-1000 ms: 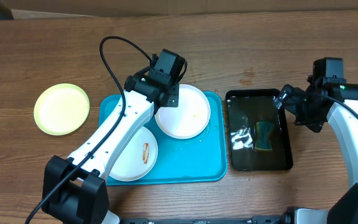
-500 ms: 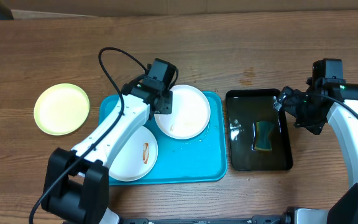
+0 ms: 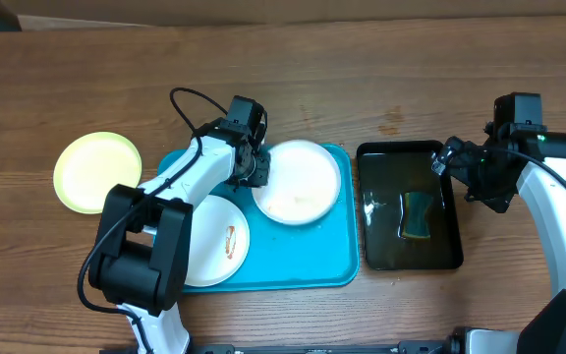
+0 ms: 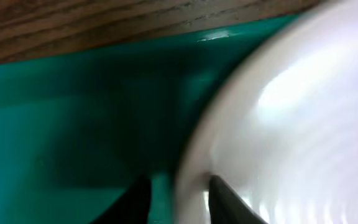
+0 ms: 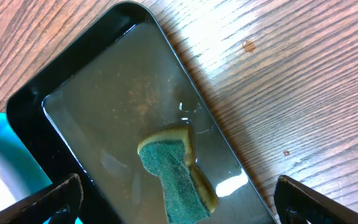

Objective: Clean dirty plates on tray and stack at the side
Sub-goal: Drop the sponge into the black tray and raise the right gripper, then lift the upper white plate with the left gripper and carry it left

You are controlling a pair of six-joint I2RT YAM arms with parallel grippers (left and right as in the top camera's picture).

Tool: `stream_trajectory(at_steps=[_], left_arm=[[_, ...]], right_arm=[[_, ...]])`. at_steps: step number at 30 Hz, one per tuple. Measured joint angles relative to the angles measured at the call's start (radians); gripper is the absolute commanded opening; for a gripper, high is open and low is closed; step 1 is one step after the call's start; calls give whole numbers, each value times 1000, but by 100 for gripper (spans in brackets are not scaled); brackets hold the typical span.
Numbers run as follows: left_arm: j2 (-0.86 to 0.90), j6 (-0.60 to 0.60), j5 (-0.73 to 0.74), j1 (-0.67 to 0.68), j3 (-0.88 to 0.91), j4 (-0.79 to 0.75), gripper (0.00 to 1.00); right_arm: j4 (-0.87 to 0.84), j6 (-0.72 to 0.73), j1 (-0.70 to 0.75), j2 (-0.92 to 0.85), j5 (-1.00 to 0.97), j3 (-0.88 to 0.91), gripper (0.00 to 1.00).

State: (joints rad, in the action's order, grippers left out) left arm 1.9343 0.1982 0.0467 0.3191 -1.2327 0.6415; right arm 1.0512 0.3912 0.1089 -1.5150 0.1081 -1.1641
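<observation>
The turquoise tray (image 3: pixel 298 258) holds two white plates. One clean-looking white plate (image 3: pixel 301 182) lies at its back right; the other (image 3: pixel 209 246), with a reddish-brown smear, lies at its front left. My left gripper (image 3: pixel 254 169) is at the left rim of the back plate. In the left wrist view its fingers (image 4: pixel 176 199) straddle and are closing on that rim, one over the tray (image 4: pixel 73 124), one on the plate (image 4: pixel 303 124). A pale yellow-green plate (image 3: pixel 96 173) lies on the bare wood left of the tray. My right gripper (image 3: pixel 460 165) is open and empty over the black tray.
A glossy black tray (image 3: pixel 409 258) of water right of the turquoise tray holds a green-and-yellow sponge (image 3: pixel 418 216). The right wrist view shows the sponge (image 5: pixel 176 177), the tray rim (image 5: pixel 30 99) and my open fingers (image 5: pixel 178 186). Brown wood tabletop (image 3: pixel 67 79) surrounds everything.
My left gripper moved from the back edge of the back white plate down to its left rim and is closing on it. The plate shifted slightly right. The right arm has not moved.
</observation>
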Motion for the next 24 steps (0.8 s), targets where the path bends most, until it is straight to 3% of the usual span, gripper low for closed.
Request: stream_trajectory(at_steps=[2,17,24], left_arm=[[1,-13,8,0,0,1,4],[-12,-23,107,0,0,40,4],[-183,-23,149,0,-5,84,4]], right_arm=[[0,0,0,0,0,0,100],[0,0,0,0,0,0,100],[0,0,0,0,0,0,100]])
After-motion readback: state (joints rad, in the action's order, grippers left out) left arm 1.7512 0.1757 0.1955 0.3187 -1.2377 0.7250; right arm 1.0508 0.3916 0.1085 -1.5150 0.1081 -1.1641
